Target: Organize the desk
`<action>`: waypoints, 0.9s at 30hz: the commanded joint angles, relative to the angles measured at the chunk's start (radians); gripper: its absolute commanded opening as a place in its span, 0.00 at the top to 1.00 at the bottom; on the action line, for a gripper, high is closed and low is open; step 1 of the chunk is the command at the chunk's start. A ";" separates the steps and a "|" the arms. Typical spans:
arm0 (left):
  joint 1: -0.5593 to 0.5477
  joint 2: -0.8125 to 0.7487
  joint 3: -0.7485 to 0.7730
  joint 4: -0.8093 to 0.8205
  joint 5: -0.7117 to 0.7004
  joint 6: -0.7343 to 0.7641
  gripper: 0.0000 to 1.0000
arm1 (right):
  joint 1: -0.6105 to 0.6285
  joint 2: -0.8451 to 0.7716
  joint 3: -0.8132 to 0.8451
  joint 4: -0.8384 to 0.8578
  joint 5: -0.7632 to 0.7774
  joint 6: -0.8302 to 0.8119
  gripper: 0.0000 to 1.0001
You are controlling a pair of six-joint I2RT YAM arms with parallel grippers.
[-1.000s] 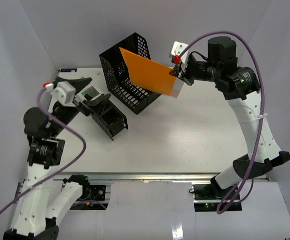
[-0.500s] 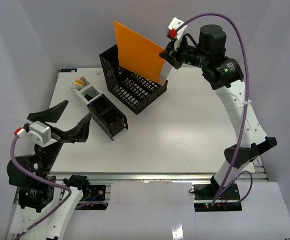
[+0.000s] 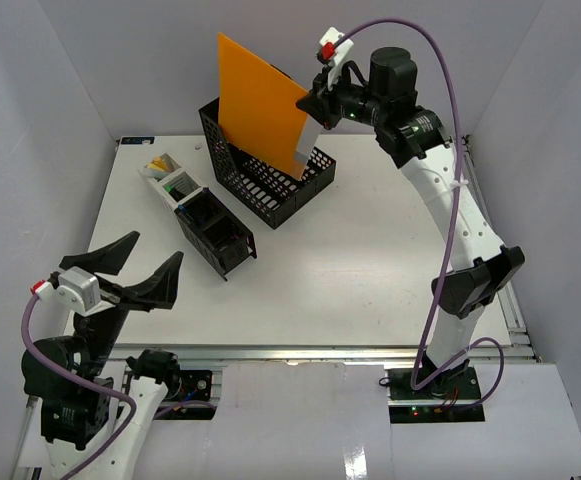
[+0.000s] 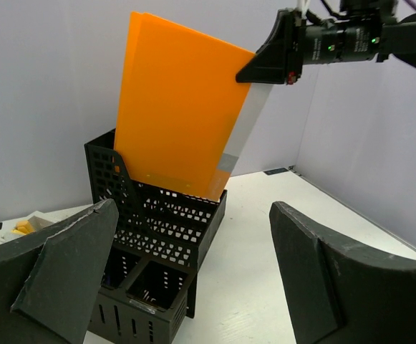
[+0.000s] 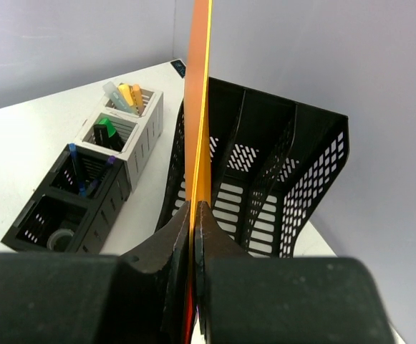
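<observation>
My right gripper (image 3: 315, 103) is shut on the upper corner of an orange folder (image 3: 260, 105), which hangs tilted with its lower edge in a slot of the black mesh file rack (image 3: 270, 185) at the back of the white desk (image 3: 370, 260). In the right wrist view the folder (image 5: 199, 107) shows edge-on, pinched between my fingers (image 5: 179, 236), with the rack (image 5: 279, 172) below. My left gripper (image 3: 153, 252) hovers open and holds nothing at the desk's front left. The left wrist view faces the folder (image 4: 179, 107) and rack (image 4: 165, 215).
A long pen organizer (image 3: 200, 215), black at one end and white at the other, lies diagonally left of the rack, with markers and small items in its cells (image 5: 111, 132). White walls close in the desk on three sides. A metal rail (image 3: 300, 352) runs along the front edge.
The right arm turned the folder and shifted it left over the rack. The left arm pulled back from the organizer to the front left, still open.
</observation>
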 commanded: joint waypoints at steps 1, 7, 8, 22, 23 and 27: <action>-0.002 -0.013 -0.018 -0.035 -0.016 -0.033 0.02 | 0.013 0.034 0.048 0.172 0.016 0.073 0.92; -0.002 -0.034 -0.040 -0.039 -0.019 -0.053 0.02 | 0.023 0.074 0.001 0.257 0.029 0.143 0.92; -0.002 -0.034 -0.043 -0.038 -0.019 -0.054 0.02 | 0.024 0.077 -0.012 0.269 0.034 0.159 0.92; -0.002 -0.041 -0.062 -0.042 -0.003 -0.062 0.02 | 0.018 0.052 -0.220 0.339 0.077 0.170 0.92; -0.002 -0.041 -0.063 -0.042 -0.002 -0.063 0.02 | 0.018 0.049 -0.240 0.346 0.075 0.161 0.92; -0.002 -0.040 -0.066 -0.040 0.009 -0.079 0.02 | 0.021 0.031 -0.260 0.346 0.028 0.099 0.55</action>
